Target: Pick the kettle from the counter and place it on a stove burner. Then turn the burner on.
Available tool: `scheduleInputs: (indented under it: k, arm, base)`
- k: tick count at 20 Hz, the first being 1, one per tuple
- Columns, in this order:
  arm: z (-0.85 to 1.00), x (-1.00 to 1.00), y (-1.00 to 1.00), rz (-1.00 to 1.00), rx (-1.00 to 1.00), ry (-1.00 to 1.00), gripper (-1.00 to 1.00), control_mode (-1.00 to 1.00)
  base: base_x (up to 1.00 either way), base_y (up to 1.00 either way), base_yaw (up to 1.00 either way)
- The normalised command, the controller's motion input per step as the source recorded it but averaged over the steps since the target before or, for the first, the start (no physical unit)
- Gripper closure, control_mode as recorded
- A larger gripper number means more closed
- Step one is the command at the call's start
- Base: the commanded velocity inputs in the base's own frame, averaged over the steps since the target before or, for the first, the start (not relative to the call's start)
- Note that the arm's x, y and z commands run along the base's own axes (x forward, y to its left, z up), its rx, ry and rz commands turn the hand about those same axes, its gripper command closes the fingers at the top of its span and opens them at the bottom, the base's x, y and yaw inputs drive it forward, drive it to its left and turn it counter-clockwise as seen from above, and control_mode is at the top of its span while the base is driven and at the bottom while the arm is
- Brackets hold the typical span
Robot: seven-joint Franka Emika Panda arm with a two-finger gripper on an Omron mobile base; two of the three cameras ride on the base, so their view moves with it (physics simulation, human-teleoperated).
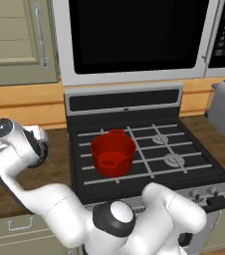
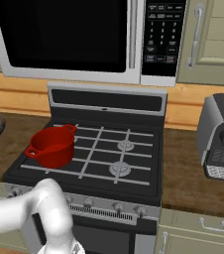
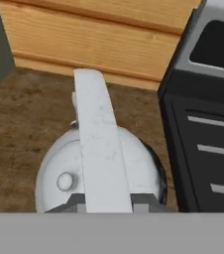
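Closed tight on the kettle's (image 3: 101, 171) handle, the gripper (image 3: 107, 203) holds it above the counter (image 3: 25, 129), beside the stove's left edge. Next, lift it onto a stove burner (image 1: 173, 160).

The microwave keypad (image 2: 162, 37) markings are too small to read.

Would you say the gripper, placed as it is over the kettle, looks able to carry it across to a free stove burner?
Probably yes. The gripper is shut on the kettle by its handle, above the counter beside the stove. The red pot takes the front left, but the right-hand stove burner is bare.
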Motion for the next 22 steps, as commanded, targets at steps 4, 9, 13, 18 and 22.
scheduleInputs:
  k: [4, 9, 13, 18, 22]
  arm:
    - [0.85, -0.13, -0.75, -0.15, 0.14, -0.42, 1.00, -1.00]
    - [0.87, -0.02, -0.99, -0.25, 0.13, -0.19, 1.00, -1.00]
    - [0.98, -0.01, -1.00, -0.28, 0.12, -0.12, 1.00, -1.00]
    - [0.70, -0.04, -1.00, -0.31, 0.12, -0.02, 1.00, -1.00]
    - [0.00, -0.04, -1.00, -0.30, 0.01, 0.02, 1.00, -1.00]
  base:
    - [0.00, 0.00, 0.00]
    - [0.00, 0.00, 0.00]
    - [0.00, 0.00, 0.00]
    - [0.00, 0.00, 0.00]
    - [0.00, 0.00, 0.00]
